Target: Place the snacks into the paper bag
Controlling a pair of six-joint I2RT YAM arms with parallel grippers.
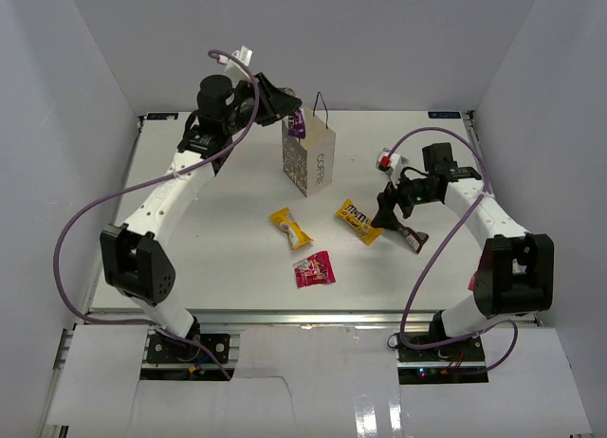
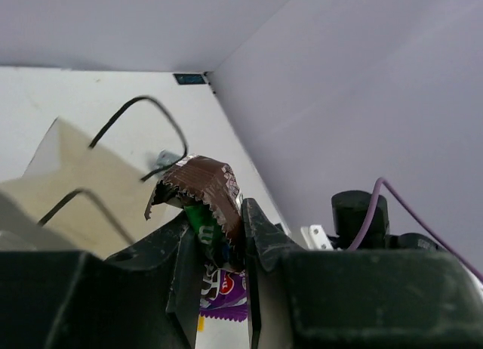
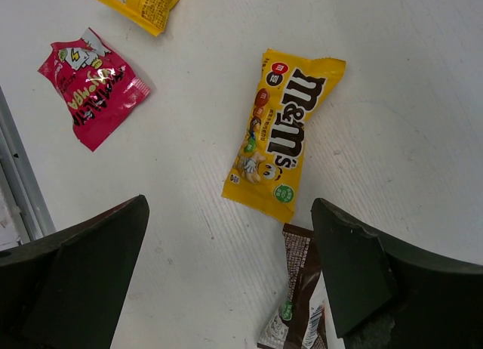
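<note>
Snack packets lie on the white table (image 1: 218, 239) in the top external view: a yellow packet (image 1: 290, 226), a yellow M&M's packet (image 1: 358, 220), a red-pink packet (image 1: 314, 268) nearer the arm bases, a dark brown packet (image 1: 410, 234) to their right, and another red-pink one partly hidden by the right arm. The paper bag (image 1: 308, 158) stands upright beyond them, with "COFFEE" on its side. The left gripper (image 1: 289, 111) hangs just above the bag's far rim with something purple showing at its tip. The right gripper (image 1: 387, 213) is low over the table between the M&M's packet and the dark brown one; its spread cannot be read from here.

From the left wrist, the left gripper (image 2: 219, 236) is clamped tight on a brown-ended packet (image 2: 204, 186), whose crimped end sticks up past the fingers (image 2: 256, 228), with purple print showing below them. The bag's open mouth (image 2: 68, 183) and black cord handles (image 2: 136, 111) lie just ahead and below.

From the right wrist, the right gripper (image 3: 226, 236) is spread wide and grips nothing, its fingers (image 3: 83, 273) at either lower corner. The M&M's packet (image 3: 283, 141) lies flat between and ahead of them. The dark brown packet (image 3: 298, 304) touches its near end. The red-pink packet (image 3: 92, 88) sits apart at upper left, and the yellow packet (image 3: 143, 1) is cut off by the top edge.
</note>
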